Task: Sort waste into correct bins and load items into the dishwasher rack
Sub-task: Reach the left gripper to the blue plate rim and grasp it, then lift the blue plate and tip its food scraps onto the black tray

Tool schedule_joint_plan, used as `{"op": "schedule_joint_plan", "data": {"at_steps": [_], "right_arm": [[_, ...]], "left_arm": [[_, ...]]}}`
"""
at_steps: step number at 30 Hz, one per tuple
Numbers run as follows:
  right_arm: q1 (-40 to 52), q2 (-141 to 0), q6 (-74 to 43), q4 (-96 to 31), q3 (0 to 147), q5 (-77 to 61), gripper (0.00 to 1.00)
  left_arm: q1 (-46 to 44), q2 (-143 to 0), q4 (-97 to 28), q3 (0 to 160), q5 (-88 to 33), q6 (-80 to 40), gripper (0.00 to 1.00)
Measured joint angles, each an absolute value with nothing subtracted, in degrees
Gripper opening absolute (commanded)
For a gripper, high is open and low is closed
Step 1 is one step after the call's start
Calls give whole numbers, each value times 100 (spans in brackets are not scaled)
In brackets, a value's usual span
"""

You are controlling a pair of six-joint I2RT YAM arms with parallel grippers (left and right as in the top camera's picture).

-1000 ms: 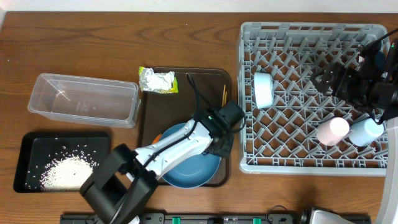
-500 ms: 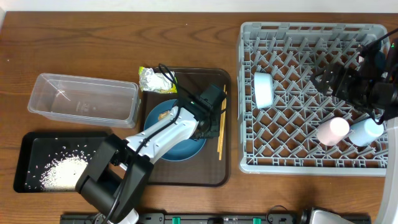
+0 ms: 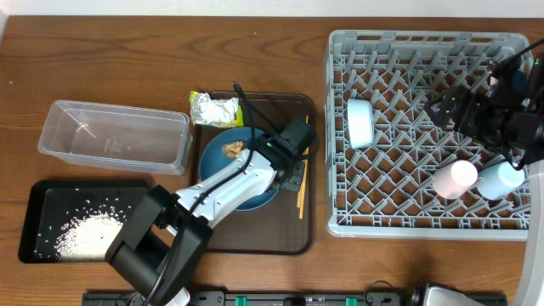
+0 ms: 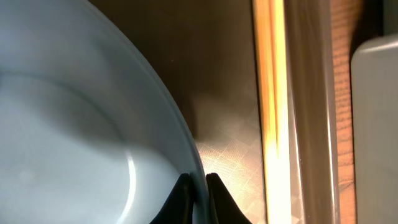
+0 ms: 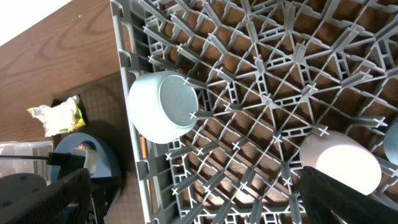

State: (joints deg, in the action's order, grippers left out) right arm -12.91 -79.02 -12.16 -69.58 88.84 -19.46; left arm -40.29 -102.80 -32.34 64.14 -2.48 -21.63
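The blue plate [image 3: 242, 174] lies on the brown serving tray [image 3: 255, 238] with a brown food lump [image 3: 232, 150] on its far side. My left gripper [image 3: 283, 176] is shut on the plate's right rim; in the left wrist view its two black tips [image 4: 198, 185] pinch the rim of the plate [image 4: 74, 112]. The chopsticks [image 3: 301, 189] lie just right of the plate, also seen as chopsticks [image 4: 270, 93] close up. A crumpled wrapper [image 3: 214, 109] sits at the tray's far left corner. My right gripper [image 5: 205, 205] hangs open over the dishwasher rack [image 3: 425, 51], holding nothing.
In the rack stand a white bowl [image 3: 360, 122], a pink cup [image 3: 455, 178] and a light blue cup [image 3: 499, 179]. The clear tub [image 3: 115, 136] is at the left. In front of it the black tray [image 3: 42, 200] holds rice [image 3: 85, 234].
My left gripper closed on the plate's rim and moved it from the tray's near edge toward the far side, uncovering the chopsticks. The right arm has not moved.
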Motion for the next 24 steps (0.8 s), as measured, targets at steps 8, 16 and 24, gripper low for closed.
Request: {"op": "schedule_joint_plan", "data": {"at_steps": [8,16,24], "right_arm": [[-1291,-7902,-1214,-6956,8884,-1949,99],[-1291,-7902,-1214,-6958,8884,-1946,99],[-1291,-7902,-1214,-6945,8884,-1946,99]], "left_arm": [[-4176,-10462,-3190,6414,-233,-1712,17],[-4206,-10506,-3291,6471,32,-1538,6],[-4211,-10252,-4316,6858,-3,-1553,6]]}}
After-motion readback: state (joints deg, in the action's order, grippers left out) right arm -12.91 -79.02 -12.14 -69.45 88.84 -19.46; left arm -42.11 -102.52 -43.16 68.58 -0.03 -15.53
